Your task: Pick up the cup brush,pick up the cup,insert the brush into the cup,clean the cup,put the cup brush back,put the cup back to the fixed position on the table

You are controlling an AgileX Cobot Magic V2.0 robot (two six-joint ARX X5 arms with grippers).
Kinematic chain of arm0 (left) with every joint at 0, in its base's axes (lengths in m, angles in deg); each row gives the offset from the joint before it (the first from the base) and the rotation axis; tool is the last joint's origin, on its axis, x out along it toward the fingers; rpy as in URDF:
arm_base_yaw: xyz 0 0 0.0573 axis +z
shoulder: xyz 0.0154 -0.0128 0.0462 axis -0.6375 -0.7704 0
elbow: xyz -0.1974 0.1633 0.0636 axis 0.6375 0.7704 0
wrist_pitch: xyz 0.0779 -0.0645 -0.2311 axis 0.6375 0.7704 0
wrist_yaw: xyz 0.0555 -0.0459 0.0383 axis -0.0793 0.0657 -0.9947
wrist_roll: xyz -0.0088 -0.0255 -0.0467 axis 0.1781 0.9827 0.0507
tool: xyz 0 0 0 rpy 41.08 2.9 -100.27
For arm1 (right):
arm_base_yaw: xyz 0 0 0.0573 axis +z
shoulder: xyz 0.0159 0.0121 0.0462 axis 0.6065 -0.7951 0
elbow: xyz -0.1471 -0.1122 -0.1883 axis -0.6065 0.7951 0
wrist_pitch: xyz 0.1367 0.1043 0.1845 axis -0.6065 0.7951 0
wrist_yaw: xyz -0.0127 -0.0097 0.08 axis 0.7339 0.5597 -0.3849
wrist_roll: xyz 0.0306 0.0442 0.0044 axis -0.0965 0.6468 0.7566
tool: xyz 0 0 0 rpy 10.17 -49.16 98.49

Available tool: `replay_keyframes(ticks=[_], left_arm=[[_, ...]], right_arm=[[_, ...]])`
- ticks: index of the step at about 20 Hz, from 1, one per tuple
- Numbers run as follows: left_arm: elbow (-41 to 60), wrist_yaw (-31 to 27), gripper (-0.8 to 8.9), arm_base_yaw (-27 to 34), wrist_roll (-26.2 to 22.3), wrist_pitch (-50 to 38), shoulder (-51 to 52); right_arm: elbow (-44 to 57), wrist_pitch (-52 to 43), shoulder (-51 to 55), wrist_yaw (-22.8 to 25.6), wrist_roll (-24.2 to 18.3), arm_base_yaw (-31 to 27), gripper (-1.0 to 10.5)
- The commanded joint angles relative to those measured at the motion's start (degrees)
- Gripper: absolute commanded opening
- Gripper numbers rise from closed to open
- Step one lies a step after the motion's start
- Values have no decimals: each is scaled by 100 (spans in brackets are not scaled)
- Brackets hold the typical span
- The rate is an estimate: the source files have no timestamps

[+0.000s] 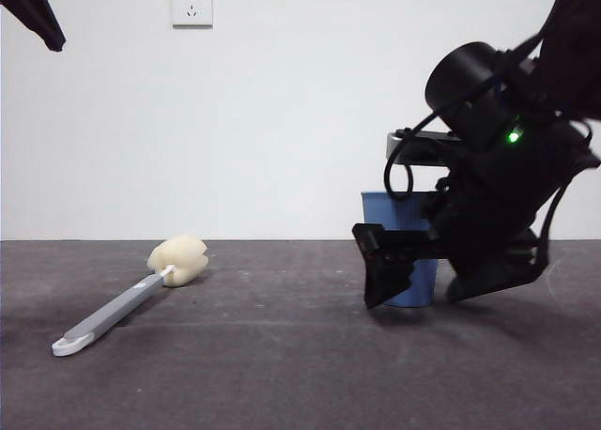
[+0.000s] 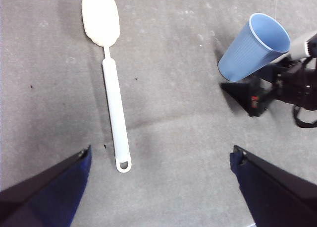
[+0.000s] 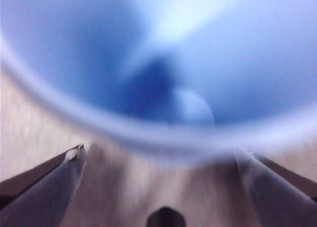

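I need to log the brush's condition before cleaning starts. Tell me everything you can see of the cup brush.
The cup brush lies flat on the dark grey table, untouched by either gripper. It has a rounded cream-yellow sponge head, a thin neck, and a long pale grey plastic-looking handle ending in a white looped tip. It lies apart from the blue cup, below the waiting left gripper.

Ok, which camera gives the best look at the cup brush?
The left wrist view: the whole cup brush lies unobstructed on the table, sponge head to looped tip. The front view shows it low and foreshortened. The right wrist view shows none of it.
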Motion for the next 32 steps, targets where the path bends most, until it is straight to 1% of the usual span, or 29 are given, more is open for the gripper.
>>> replay_keyframes(ticks=[1, 3, 5, 10, 12, 15, 17, 19, 20, 21, 22, 23, 25, 27, 29, 32], left_arm=[[-15, -26, 471, -20, -103, -9, 11], [-15, -26, 470, -20, -105, -11, 11], [-15, -26, 471, -20, -122, -13, 11], [-15, -24, 470, -20, -251, -11, 11], [-15, -24, 470, -20, -280, -7, 11], [-15, -11, 469, -20, -426, 120, 11], [-15, 17, 467, -20, -581, 245, 11], [-15, 61, 466, -20, -629, 382, 11], [-15, 199, 462, -20, -717, 417, 11], [-15, 352, 434, -20, -721, 422, 11], [-15, 518, 363, -20, -721, 420, 11], [-15, 638, 298, -20, -721, 417, 11], [-15, 767, 137, -20, -721, 415, 11], [-15, 765, -17, -20, -721, 415, 11], [-15, 763, -8, -20, -723, 415, 11], [-15, 763, -8, -20, -750, 411, 11]], right_arm=[[79, 411, 299, -9, 140, 7, 513], [79, 949, 671, -20, 227, 13, 512], [79, 1690, 1082, -22, 284, 31, 512], [79, 3254, 2371, -48, 289, 83, 512], [79, 3842, 2940, -286, 328, 83, 509], [76, 4752, 3777, -800, 350, 83, 504], [70, 5139, 4297, -1185, 350, 83, 503], [-20, 5466, 4741, -1554, 350, 83, 500], [-109, 5652, 4937, -1720, 350, 83, 500], [-192, 5788, 5066, -1873, 350, 83, 499], [-302, 5958, 5198, -2050, 352, 83, 483], [-396, 6078, 5276, -2199, 352, 83, 430], [-575, 6269, 5407, -2498, 365, 83, 267], [-625, 6288, 5504, -2769, 374, 83, 66], [-625, 6293, 5532, -2872, 372, 83, -17], [-625, 6295, 5532, -2863, 369, 83, -15]])
